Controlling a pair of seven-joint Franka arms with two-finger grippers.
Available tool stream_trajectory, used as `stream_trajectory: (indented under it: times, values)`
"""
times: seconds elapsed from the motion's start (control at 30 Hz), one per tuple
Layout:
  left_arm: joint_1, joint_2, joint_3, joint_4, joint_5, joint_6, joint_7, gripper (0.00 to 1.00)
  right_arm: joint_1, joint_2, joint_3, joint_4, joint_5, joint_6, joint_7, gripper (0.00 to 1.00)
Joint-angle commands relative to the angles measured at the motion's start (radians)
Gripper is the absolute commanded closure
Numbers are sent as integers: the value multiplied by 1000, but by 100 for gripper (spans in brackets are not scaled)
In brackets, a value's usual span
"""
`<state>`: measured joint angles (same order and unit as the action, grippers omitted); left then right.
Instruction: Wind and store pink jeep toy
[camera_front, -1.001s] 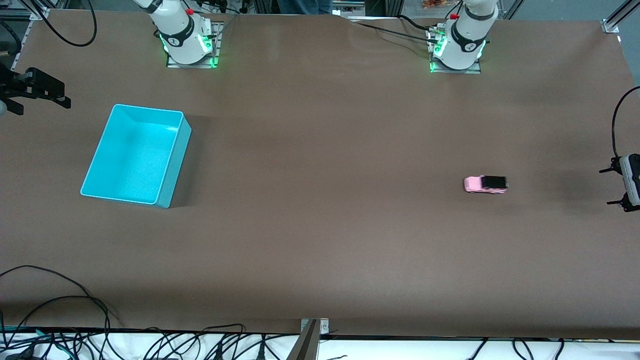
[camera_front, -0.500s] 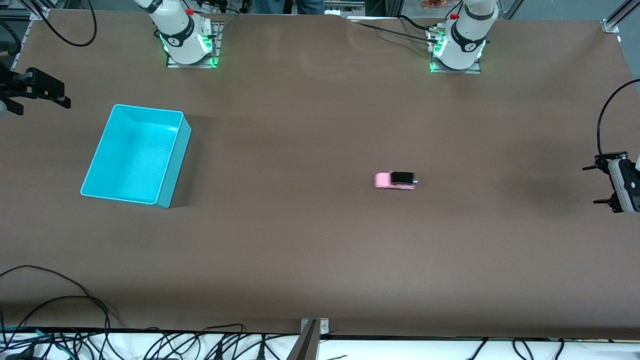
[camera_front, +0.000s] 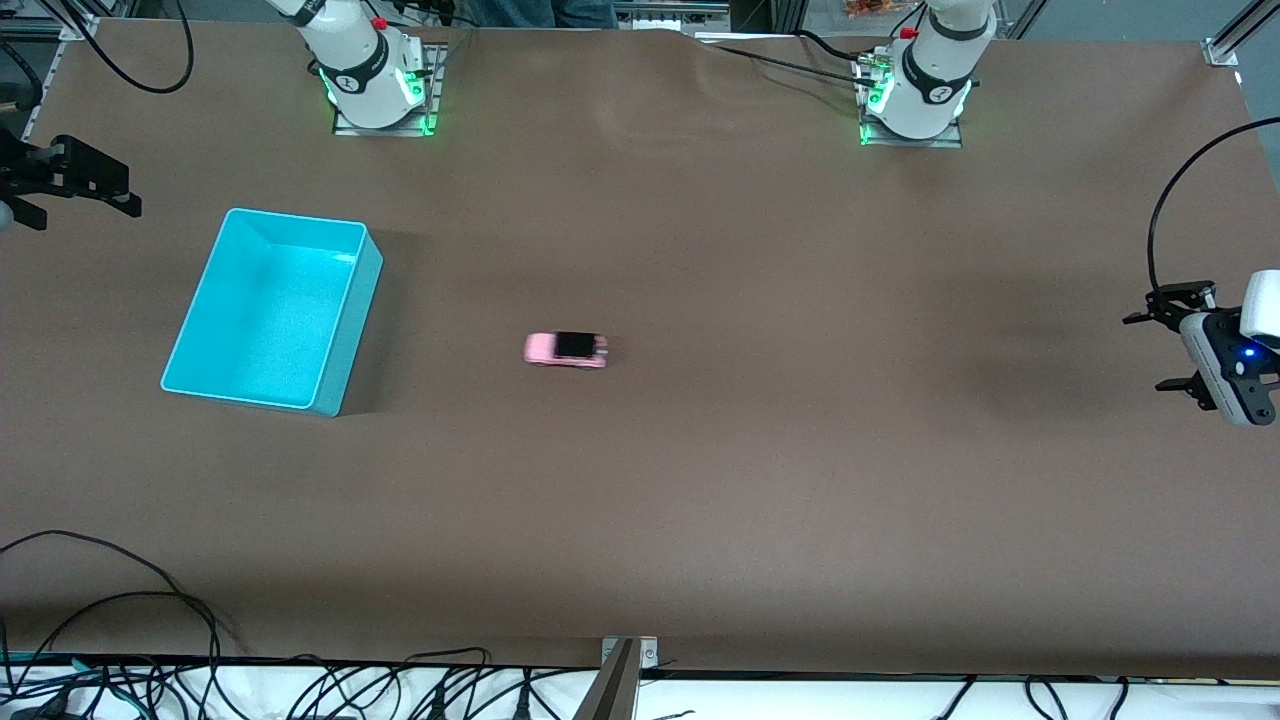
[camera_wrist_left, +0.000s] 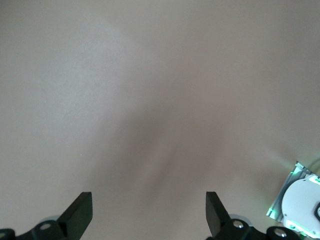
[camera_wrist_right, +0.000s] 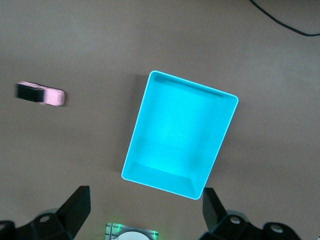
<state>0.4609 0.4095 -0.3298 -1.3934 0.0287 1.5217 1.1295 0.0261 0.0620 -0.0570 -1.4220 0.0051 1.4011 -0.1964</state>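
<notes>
- The left gripper (camera_front: 1160, 350) hangs in the air over the brown table (camera_front: 760, 480) at the left arm's end, its fingers (camera_wrist_left: 80, 214) spread wide apart and holding nothing.
- In the left wrist view only bare tabletop lies between and under those fingers, with the left arm's white base (camera_wrist_left: 302, 205) showing at one corner.
- The right gripper (camera_front: 118, 195) hangs at the right arm's end of the table, above its edge; its fingers (camera_wrist_right: 75, 205) are likewise spread apart and empty.
- Below the right gripper, the right wrist view shows the turquoise bin (camera_wrist_right: 181, 134) and, beside it and apart from it, the pink jeep toy (camera_wrist_right: 41, 94).
- The pink jeep toy (camera_front: 566, 349) sits on its wheels on the open table, roughly midway between the two arms' ends, well apart from both grippers. Its outline is smeared, and its pink nose points toward the bin.
- Nothing on the table lies between the toy and the bin; bare brown surface separates them.
- The turquoise bin (camera_front: 205, 290) stands upright toward the right arm's end of the table, a little nearer the front camera than the right arm's base (camera_front: 375, 75). It holds nothing.
- Black cables (camera_front: 110, 600) trail along the table's edge nearest the front camera, well clear of the toy and the bin.
</notes>
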Motion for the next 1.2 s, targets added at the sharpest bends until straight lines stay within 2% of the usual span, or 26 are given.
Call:
stream_trajectory:
  times: [0.0, 0.33, 0.87, 1.0, 1.17]
  values:
    - [-71, -55, -3, 19, 80, -38, -149, 0, -5, 4, 0, 17, 1, -5, 8, 0]
    - [-157, -100, -3, 19, 88, -98, -425, 0, -5, 4, 0, 18, 1, -5, 8, 0]
    - [-171, -152, -11, 19, 68, -101, -746, 0, -3, 5, 0, 18, 4, -4, 11, 0]
    - [-172, -170, -43, 19, 71, -101, -822, 0, 6, 12, 11, 17, 10, -4, 11, 0]
    - [-243, -215, 1, -22, 74, -101, -902, 0, 51, 24, 26, 15, 1, 1, 11, 0]
